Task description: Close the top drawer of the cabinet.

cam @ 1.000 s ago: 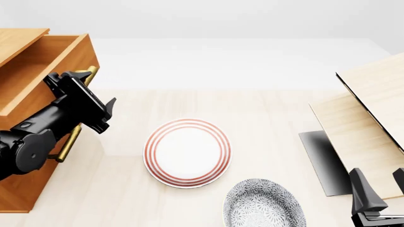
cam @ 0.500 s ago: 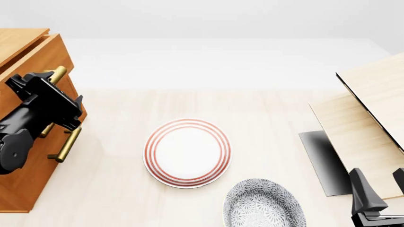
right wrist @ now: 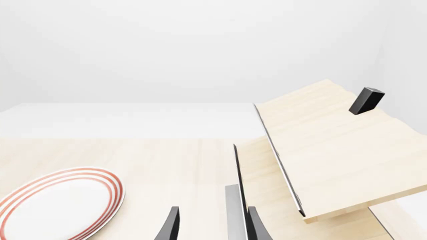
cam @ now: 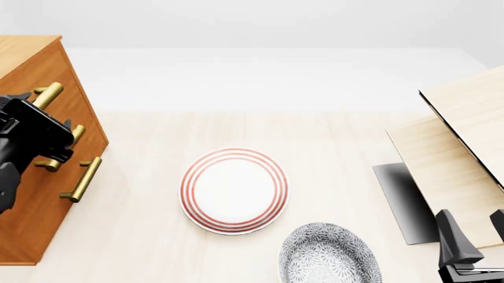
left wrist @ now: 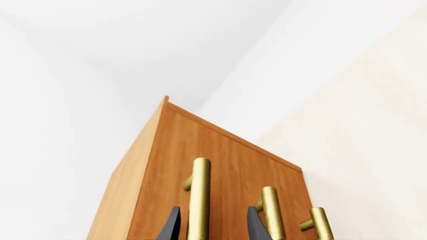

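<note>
Now the orange-brown wooden cabinet (cam: 47, 165) stands at the left edge of the pale wood tabletop (cam: 346, 153), its uppermost box drawer (cam: 67, 88) flush with the cabinet front. The black left gripper (left wrist: 208, 225) has its fingers set narrowly on either side of that drawer's brass bar handle (left wrist: 199, 197); whether they press it cannot be told. The black right gripper (right wrist: 210, 225), slightly parted and empty, hovers near the pale slanted wooden furniture (right wrist: 333, 150). A red-ringed white plate (cam: 234, 190) lies mid-table, a grey patterned plate (cam: 329, 254) just beside it.
</note>
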Controlling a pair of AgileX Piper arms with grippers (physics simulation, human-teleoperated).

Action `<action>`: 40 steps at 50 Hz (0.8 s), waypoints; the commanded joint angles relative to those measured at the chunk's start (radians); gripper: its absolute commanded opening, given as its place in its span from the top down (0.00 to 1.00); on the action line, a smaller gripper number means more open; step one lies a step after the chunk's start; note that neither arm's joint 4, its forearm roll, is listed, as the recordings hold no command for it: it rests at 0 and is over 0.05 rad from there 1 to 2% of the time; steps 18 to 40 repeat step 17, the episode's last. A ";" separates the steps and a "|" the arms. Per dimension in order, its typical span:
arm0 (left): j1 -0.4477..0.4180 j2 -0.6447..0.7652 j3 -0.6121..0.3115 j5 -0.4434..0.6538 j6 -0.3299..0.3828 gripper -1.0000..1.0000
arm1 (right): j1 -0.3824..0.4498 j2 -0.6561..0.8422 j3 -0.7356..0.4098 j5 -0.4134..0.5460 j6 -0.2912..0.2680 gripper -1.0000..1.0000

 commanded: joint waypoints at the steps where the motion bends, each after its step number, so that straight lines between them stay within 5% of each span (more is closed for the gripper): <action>1: 0.089 0.060 0.011 -0.037 0.011 0.00 | 0.000 0.000 0.000 0.000 0.000 0.00; 40: 0.056 0.050 0.026 -0.043 0.010 0.00 | 0.000 0.000 0.000 0.000 0.000 0.00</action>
